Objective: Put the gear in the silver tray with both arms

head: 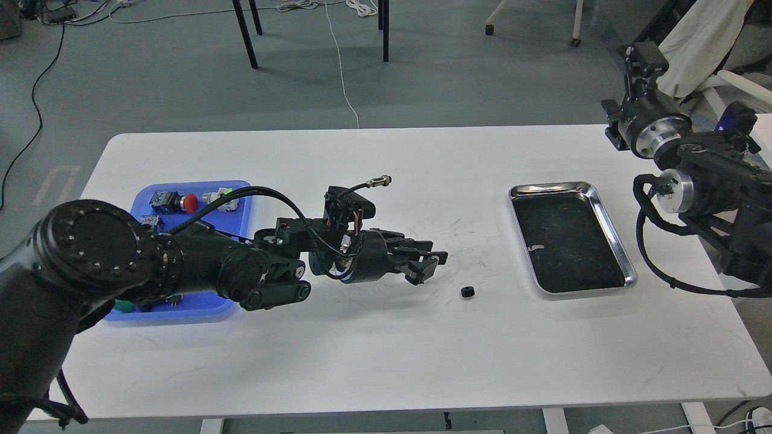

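Head view: left gripper (429, 266) hangs over the white table (362, 349), fingers parted, holding nothing. The little black gear (467, 292) sits on the table between it and the silver tray (615, 232). Right gripper (642, 60) is up high, can't tell its state.

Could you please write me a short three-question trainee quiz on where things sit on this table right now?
1. True or false: the small black gear lies inside the silver tray.
2. Which is nearer the gear? A: left gripper; B: right gripper; C: blue tray.
3. Fill in: the gear rests on the white ____.

Key: 1. False; it lies on the table, left of the tray. 2. A. 3. table.
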